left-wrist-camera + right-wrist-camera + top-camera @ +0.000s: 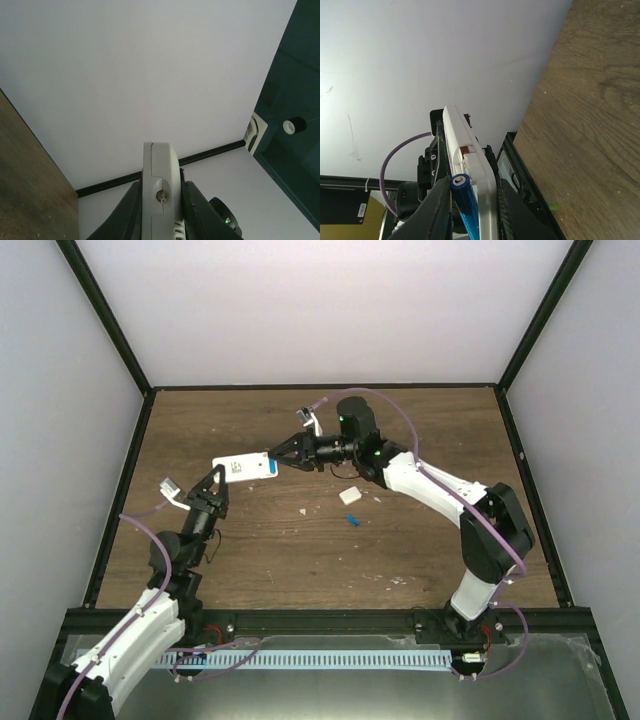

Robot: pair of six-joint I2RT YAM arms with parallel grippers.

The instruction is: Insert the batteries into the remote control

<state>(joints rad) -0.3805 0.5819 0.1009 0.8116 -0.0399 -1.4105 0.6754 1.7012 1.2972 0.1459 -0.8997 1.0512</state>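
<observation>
The battery (462, 192), clamped in the right gripper (470, 200) at lower centre, should seat squarely into the remote control (465, 145), which the left gripper (161, 212) pinches firmly.

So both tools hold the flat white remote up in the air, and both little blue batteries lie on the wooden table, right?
Not quite: only one small blue cylindrical battery lies on the brown wooden table. The right wrist view shows the other blue battery pinched against the flat white rectangular remote in the right tool. The left tool does hold the remote.
</observation>
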